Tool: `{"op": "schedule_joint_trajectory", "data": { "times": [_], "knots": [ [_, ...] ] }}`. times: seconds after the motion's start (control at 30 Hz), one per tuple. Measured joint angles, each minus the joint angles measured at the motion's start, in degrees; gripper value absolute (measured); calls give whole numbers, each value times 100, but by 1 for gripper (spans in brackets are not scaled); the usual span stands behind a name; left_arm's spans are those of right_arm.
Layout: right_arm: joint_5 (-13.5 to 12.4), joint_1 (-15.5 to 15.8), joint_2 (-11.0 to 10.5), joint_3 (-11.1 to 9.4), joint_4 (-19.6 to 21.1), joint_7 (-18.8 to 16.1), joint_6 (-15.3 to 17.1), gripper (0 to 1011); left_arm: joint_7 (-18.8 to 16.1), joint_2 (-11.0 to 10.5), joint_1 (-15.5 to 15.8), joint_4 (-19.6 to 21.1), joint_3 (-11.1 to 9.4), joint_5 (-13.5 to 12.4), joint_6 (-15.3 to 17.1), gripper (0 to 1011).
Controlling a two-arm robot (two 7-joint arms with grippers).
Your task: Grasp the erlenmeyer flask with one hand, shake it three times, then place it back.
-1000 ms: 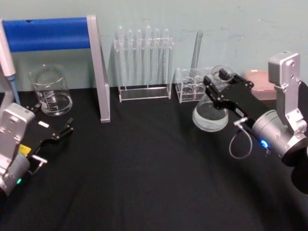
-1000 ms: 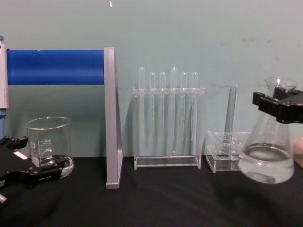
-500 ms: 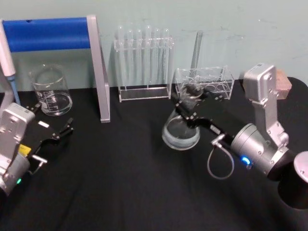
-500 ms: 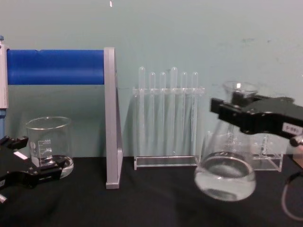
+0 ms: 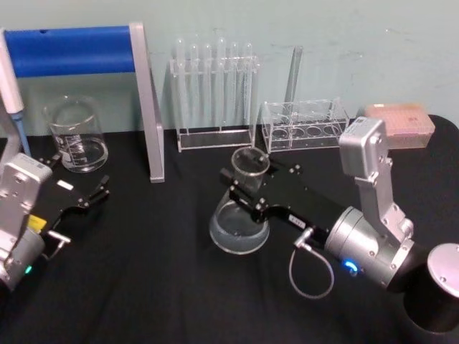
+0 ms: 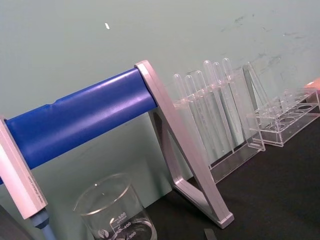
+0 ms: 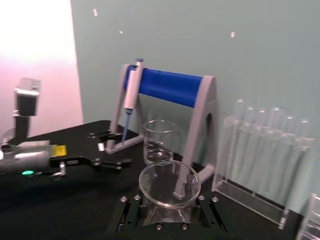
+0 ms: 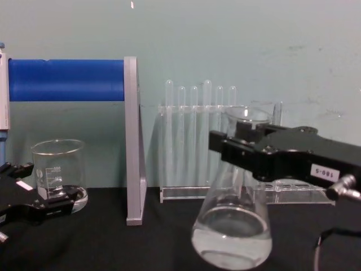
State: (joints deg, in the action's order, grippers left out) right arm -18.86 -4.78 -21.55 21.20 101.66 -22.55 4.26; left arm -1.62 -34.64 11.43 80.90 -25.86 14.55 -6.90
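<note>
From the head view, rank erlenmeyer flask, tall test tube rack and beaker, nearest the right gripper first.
1. erlenmeyer flask: held by the right gripper.
2. tall test tube rack: behind, by the wall.
3. beaker: far left.

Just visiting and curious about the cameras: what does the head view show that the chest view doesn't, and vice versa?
Head view, not chest: the pink box at the back right and the right arm's silver wrist. Chest view, not head: a side look at the erlenmeyer flask, clear liquid pooled in its base. Both: the right gripper shut on the flask's neck, the test tube rack, the beaker, and the left gripper parked open at the left.
</note>
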Motion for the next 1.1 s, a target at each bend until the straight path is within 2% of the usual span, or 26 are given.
{"op": "schedule_joint_trajectory", "data": {
  "times": [0.33, 0.5, 0.8, 1.1],
  "knots": [
    [-82, 63, -151, 175, 129, -74, -36, 453, 0, 0, 0, 0, 0, 0, 0, 1001],
    [-89, 32, -155, 156, 96, 3, -46, 453, 0, 0, 0, 0, 0, 0, 0, 1001],
    [-53, -149, -78, -84, -193, 300, -71, 453, 0, 0, 0, 0, 0, 0, 0, 1001],
    [78, -353, 49, -426, -586, 623, -101, 453, 0, 0, 0, 0, 0, 0, 0, 1001]
  ]
}}
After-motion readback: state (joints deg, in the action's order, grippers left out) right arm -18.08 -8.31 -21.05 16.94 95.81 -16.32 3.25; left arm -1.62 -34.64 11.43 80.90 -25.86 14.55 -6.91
